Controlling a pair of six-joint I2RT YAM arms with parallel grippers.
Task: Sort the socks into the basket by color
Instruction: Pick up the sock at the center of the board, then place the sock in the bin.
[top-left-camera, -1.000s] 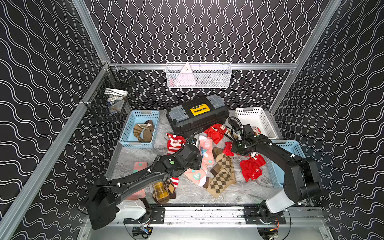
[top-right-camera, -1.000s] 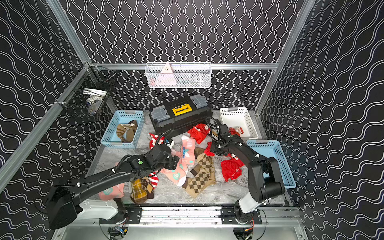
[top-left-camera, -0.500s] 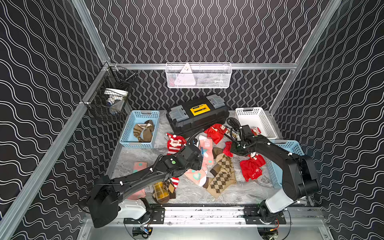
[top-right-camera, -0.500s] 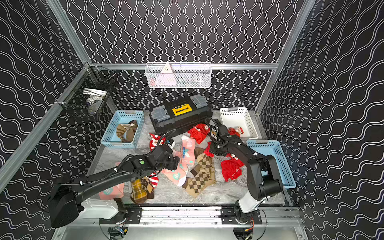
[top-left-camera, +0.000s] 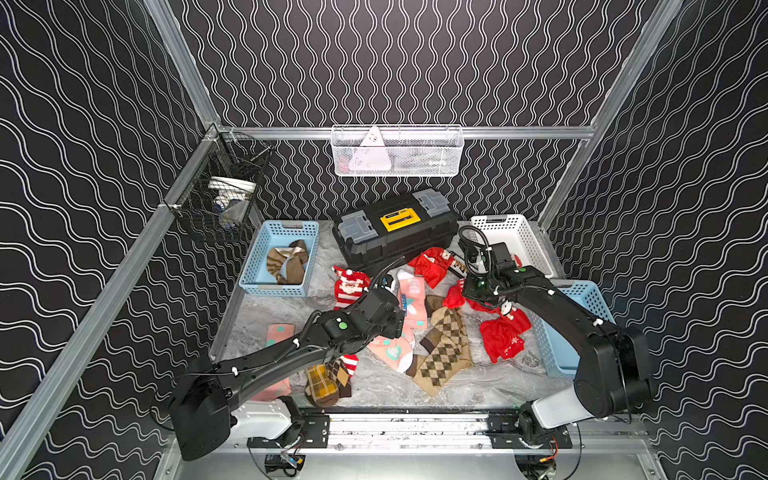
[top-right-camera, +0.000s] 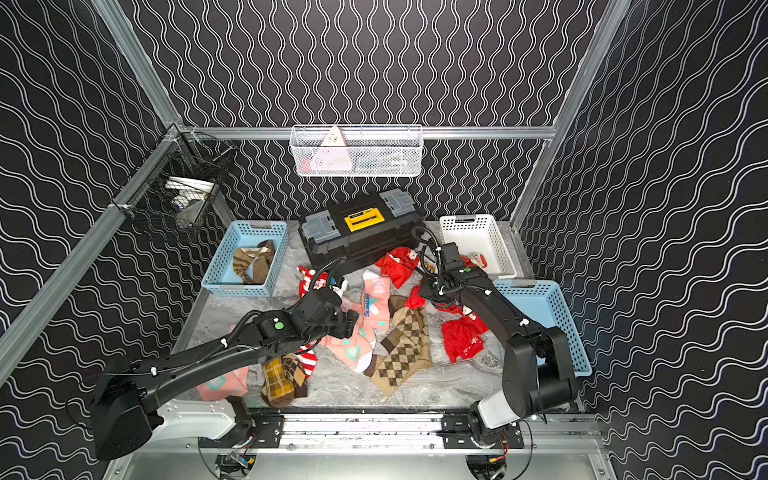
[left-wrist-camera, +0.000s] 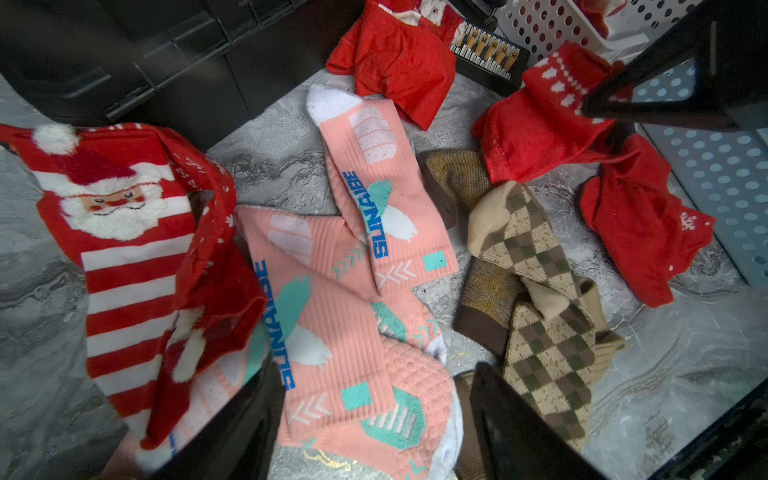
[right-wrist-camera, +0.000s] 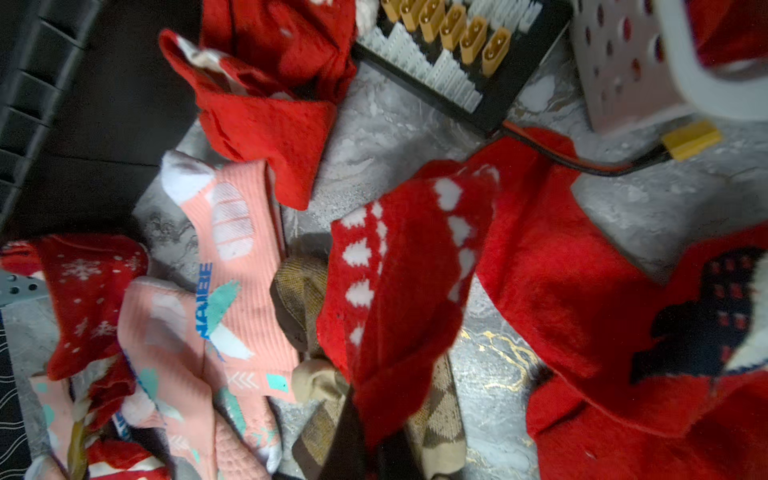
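Right wrist view is showing right gripper clamping red sock, grip obscured in both top views; left gripper hovering, jaws spread, above pink sock.

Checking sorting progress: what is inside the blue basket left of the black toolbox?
Brown socks, one with tan stripes, lie bunched in the blue basket. They overlap, so their number is unclear, and anything beneath them is hidden.
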